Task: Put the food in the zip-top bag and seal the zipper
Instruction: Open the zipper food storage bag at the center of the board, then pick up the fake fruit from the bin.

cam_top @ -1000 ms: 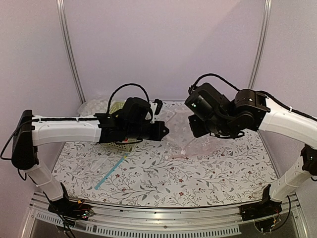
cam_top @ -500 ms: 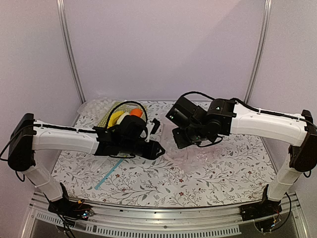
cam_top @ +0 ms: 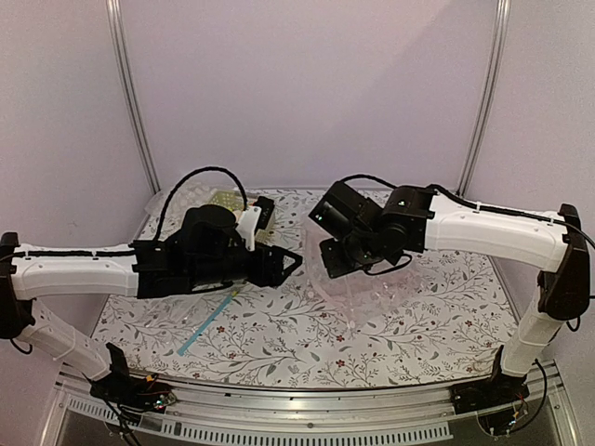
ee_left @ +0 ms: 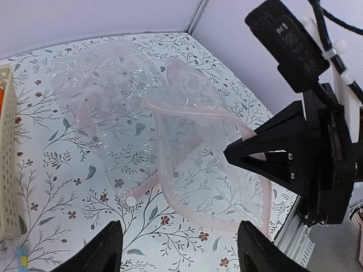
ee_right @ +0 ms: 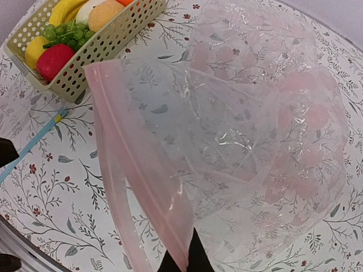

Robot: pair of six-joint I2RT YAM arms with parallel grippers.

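Floral-printed cloth covers the table (cam_top: 390, 344). Over its middle the right gripper (ee_right: 186, 262) pinches the zipper (ee_right: 133, 158), a smooth pale pink strip running from 10 o'clock to 6 o'clock in the right wrist view. The crinkly transparent zip-top bag (ee_right: 266, 124) billows toward 2 o'clock, mouth gaping toward 8. The left gripper (ee_left: 181, 252) hangs spread wide and empty before that mouth. Glossy plastic food (ee_right: 54, 59) fills a perforated basket (ee_right: 108, 51) at 11 o'clock.

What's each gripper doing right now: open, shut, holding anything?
Left gripper: jaws open, holding nothing.
Right gripper: jaws shut on the zip-top bag, pinched at its pink zipper.
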